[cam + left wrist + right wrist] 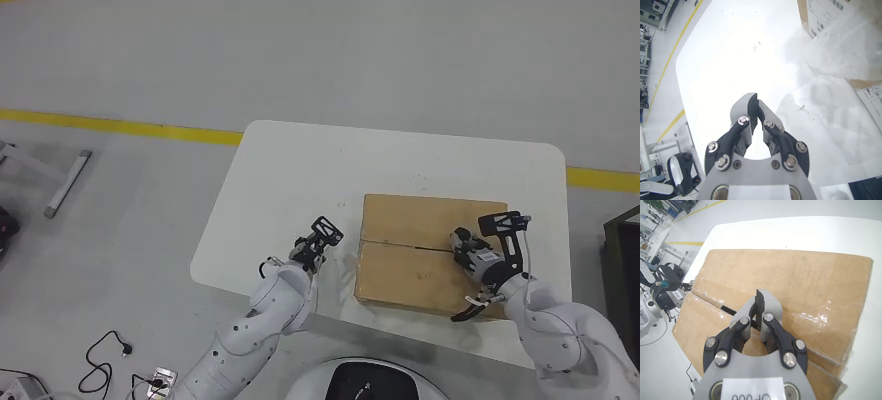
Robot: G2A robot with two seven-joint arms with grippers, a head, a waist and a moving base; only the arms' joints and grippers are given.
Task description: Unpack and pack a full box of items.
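A closed brown cardboard box lies flat on the white table, its two top flaps meeting at a taped seam with a small dark gap near the middle. My right gripper hovers just above that seam, fingers shut with nothing between them; in the top view it sits over the box's right part. My left gripper is shut and empty over bare table, just left of the box. A labelled side of the box is close to it.
The table has open room to the left of and behind the box. A yellow floor line runs beyond the table. Cables and a plug lie on the floor at the near left. A grey frame leg stands farther left.
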